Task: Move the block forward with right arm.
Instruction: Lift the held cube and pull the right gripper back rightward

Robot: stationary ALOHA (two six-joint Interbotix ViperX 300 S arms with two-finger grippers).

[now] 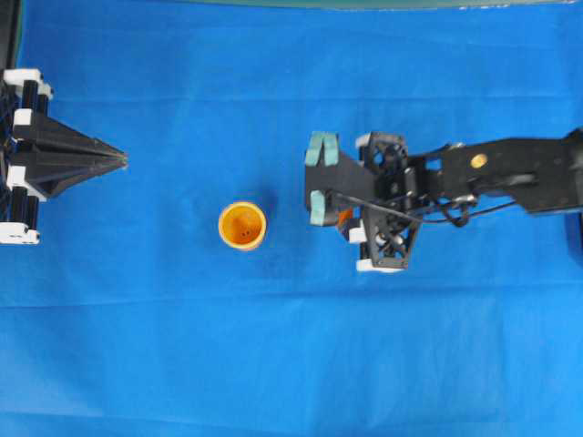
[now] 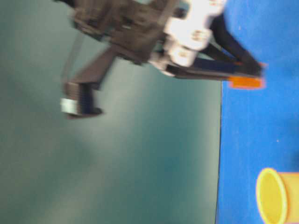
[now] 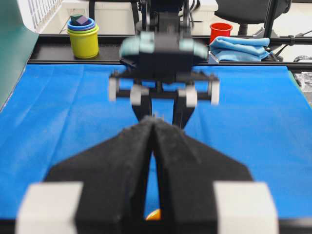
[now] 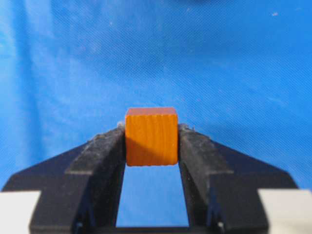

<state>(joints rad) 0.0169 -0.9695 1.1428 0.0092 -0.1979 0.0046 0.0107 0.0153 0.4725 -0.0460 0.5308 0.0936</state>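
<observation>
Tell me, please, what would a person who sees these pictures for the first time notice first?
First, the small orange block, gripped between the two black fingers of the right gripper over the blue cloth. Next, the round orange-yellow cup, standing alone near the middle of the cloth, apart from the block. Last, the left gripper, shut to a point at the left edge of the overhead view and touching nothing.

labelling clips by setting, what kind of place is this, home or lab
Most likely a lab or workshop bench. A blue cloth covers the table, two black robot arms face each other across it, and behind it sit stacked cups, a red cup and a folded blue towel.
</observation>
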